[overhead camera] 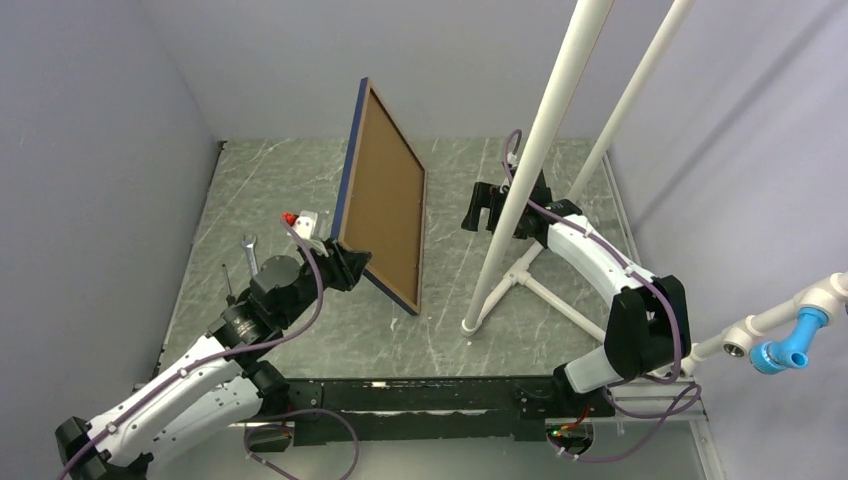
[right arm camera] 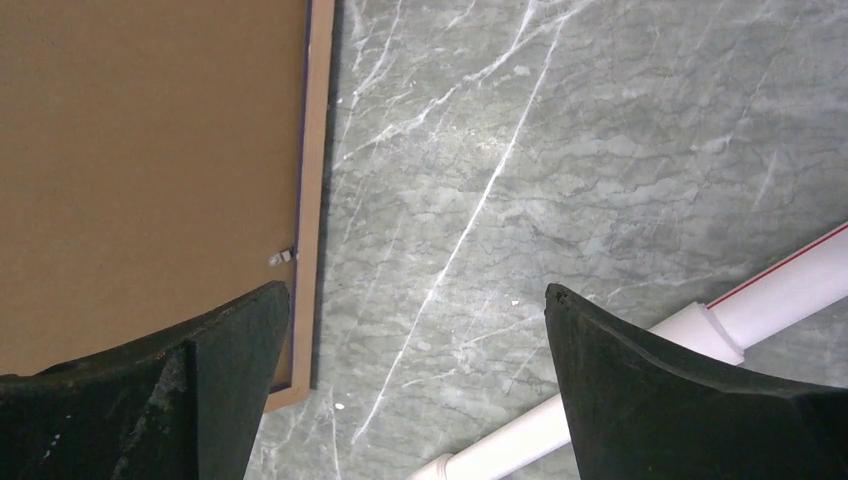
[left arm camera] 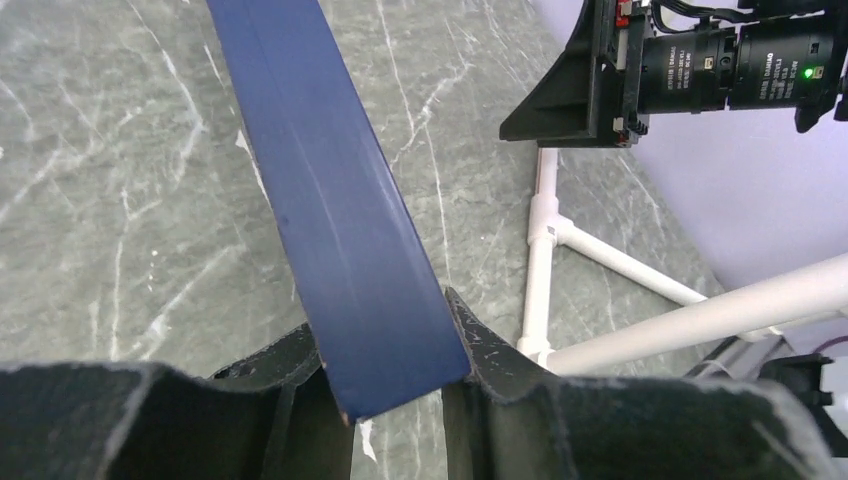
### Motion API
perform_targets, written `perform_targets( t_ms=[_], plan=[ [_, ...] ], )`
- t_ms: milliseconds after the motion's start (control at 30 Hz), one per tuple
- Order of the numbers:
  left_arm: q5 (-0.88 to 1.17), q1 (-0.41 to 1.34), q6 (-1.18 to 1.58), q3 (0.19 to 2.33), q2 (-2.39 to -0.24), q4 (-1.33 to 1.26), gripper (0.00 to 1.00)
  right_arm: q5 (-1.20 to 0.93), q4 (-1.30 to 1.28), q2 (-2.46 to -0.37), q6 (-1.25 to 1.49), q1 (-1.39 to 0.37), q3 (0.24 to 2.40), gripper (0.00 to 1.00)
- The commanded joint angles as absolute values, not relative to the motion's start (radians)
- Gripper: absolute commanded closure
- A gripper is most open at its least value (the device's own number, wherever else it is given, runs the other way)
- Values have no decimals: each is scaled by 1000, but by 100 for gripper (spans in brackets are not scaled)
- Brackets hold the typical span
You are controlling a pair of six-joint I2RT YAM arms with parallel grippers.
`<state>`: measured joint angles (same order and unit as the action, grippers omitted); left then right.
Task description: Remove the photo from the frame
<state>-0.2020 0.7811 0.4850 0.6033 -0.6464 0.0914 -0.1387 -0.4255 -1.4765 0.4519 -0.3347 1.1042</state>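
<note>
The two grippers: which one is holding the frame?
The left gripper: it clamps the navy edge of the frame. The right gripper hangs open beside it, touching nothing.

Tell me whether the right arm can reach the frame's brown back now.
Probably yes. The right gripper is open and faces the brown back of the frame, held tilted up by the left gripper; only bare table lies between, and the white pipe stands aside.
</note>
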Motion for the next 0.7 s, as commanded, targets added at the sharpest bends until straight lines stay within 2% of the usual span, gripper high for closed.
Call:
perform_targets(
  t_ms=[0, 367, 667],
  plan=[
    [75, 689, 606, 623, -651, 80, 100, -126, -385, -1444, 433, -335, 1087, 1],
    [367, 501, 657, 455, -558, 17, 100, -130, -354, -1440, 417, -336, 1026, 1],
    [182, 467, 792, 310, -433, -11, 100, -246, -265, -1467, 414, -362, 963, 1]
  ],
)
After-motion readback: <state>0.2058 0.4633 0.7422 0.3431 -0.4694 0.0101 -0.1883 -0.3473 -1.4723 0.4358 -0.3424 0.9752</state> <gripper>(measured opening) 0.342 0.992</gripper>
